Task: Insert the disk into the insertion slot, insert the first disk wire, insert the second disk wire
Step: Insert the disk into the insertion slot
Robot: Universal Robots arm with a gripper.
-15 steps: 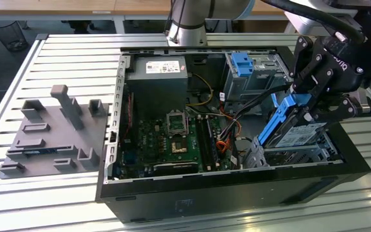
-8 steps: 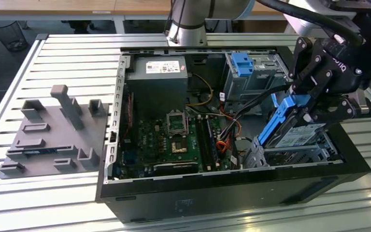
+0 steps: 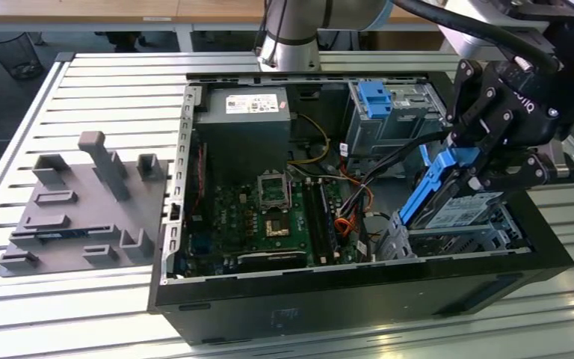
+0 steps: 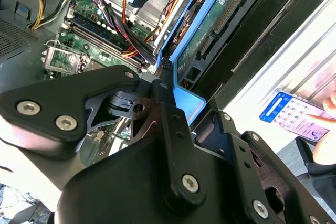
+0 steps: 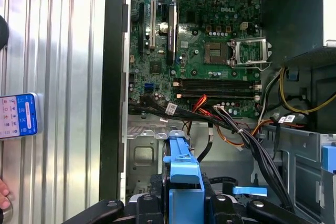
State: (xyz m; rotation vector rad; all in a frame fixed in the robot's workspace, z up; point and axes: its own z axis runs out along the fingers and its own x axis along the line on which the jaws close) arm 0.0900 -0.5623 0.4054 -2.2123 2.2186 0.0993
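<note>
In the exterior view my gripper (image 3: 481, 166) is shut on the disk (image 3: 459, 209), a silver drive with a white-and-blue label in a blue carrier (image 3: 433, 183). The disk hangs steeply tilted. Its lower end is at the top of the insertion slot (image 3: 466, 238), the small sheet-metal cage in the case's front right corner. In the second wrist view the black fingers (image 4: 167, 103) clamp the blue carrier (image 4: 186, 98) beside the drive's green underside (image 4: 220, 19). The first wrist view has the carrier (image 5: 181, 166) above the cage's metal (image 5: 140, 153).
The open computer case (image 3: 367, 277) lies on a slatted metal table (image 3: 117, 90). It holds a motherboard (image 3: 262, 217), loose black and orange wires (image 3: 352, 217) and a taller bay with a blue latch (image 3: 377, 97). A grey fixture plate (image 3: 78, 202) lies at the exterior view's left. A hand holds a phone (image 5: 18, 115) beside the case.
</note>
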